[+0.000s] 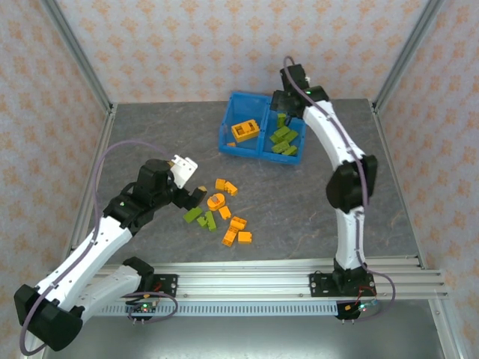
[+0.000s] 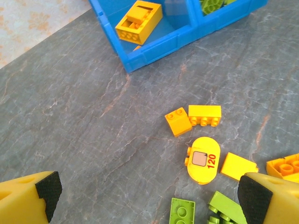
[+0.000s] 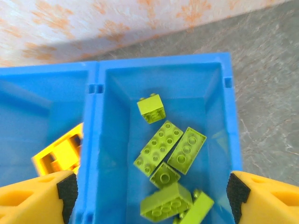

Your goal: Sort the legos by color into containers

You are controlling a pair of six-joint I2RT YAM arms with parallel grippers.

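The right gripper [image 3: 149, 193], jaws apart and empty, hangs over the green compartment [image 3: 205, 88]. The left gripper [image 2: 147, 200], jaws wide, hovers above mixed legos [image 2: 204, 115] on the surface [image 2: 93, 116]. Closing there could pinch both colors together, missorting one.

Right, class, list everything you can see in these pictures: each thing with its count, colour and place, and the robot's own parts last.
bin: one, translucent blue, two compartments, far middle of the table
green bricks in the bin: about six, lime, right compartment
orange frame brick: one, orange, left compartment
loose orange bricks: about seven, orange, on the table in front of the bin
rounded brick: one of those, orange, marked 120
loose green bricks: about three, lime, pile's edge nearest the left arm
table: one, grey marbled
left gripper: yellow fingers, open, above the loose bricks
right gripper: yellow fingers, open, over the right compartment
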